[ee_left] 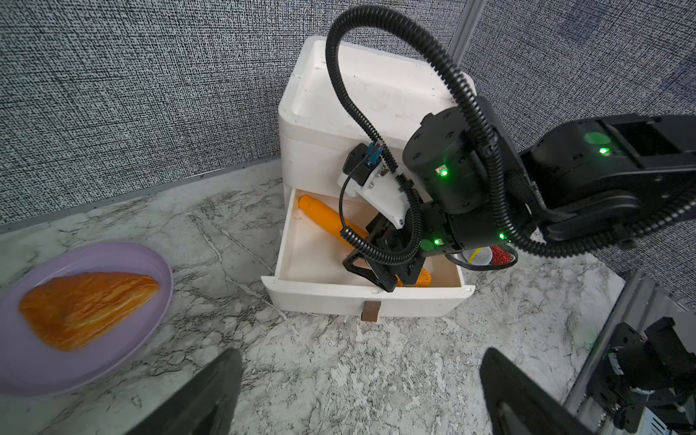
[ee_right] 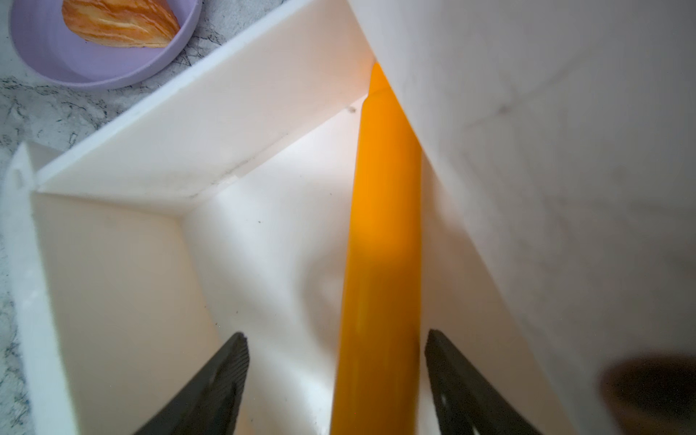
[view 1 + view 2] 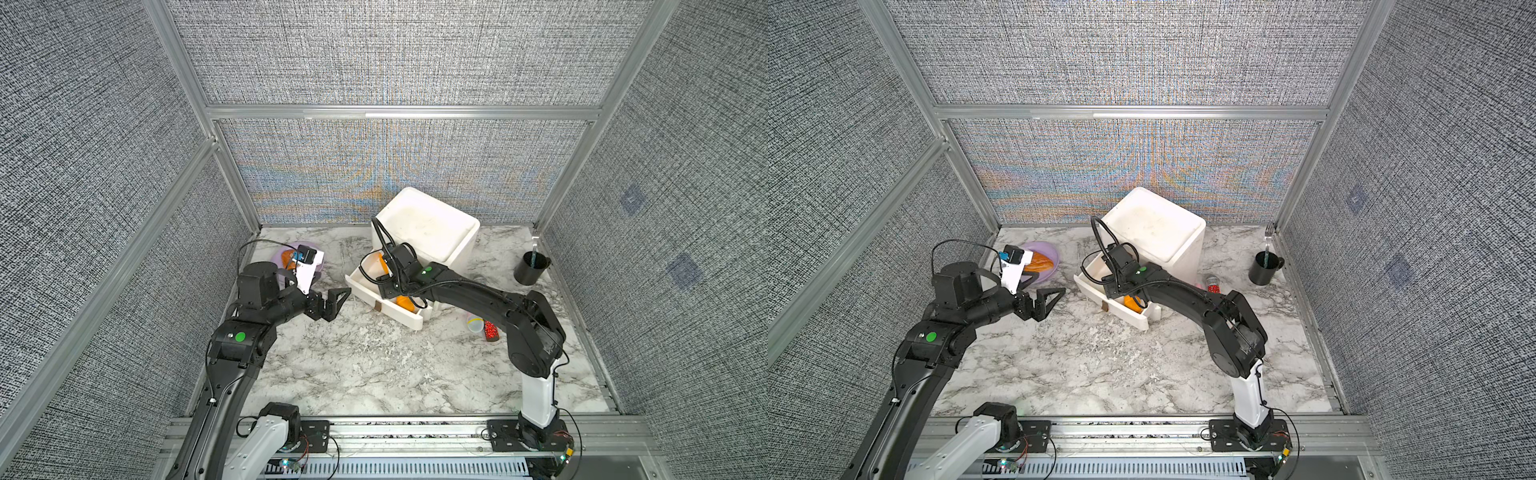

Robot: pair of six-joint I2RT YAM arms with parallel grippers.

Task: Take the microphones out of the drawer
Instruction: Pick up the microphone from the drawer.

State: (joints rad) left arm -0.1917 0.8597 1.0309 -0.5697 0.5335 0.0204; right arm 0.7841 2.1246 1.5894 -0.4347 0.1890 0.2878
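Inside the pulled-out drawer we see the orange microphone lying slantwise. Our right gripper straddles its handle, jaws parted, with a gap on one side. Our left gripper hovers over the table near the drawer, spread wide and empty.

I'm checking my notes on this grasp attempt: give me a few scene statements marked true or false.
The drawer stands open. True.
The right gripper has its jaws either side of the orange microphone. True.
The orange microphone lies on the purple plate. False: it lies inside the drawer.
The left gripper holds the pastry. False: its jaws are open and empty; the pastry sits on the purple plate.
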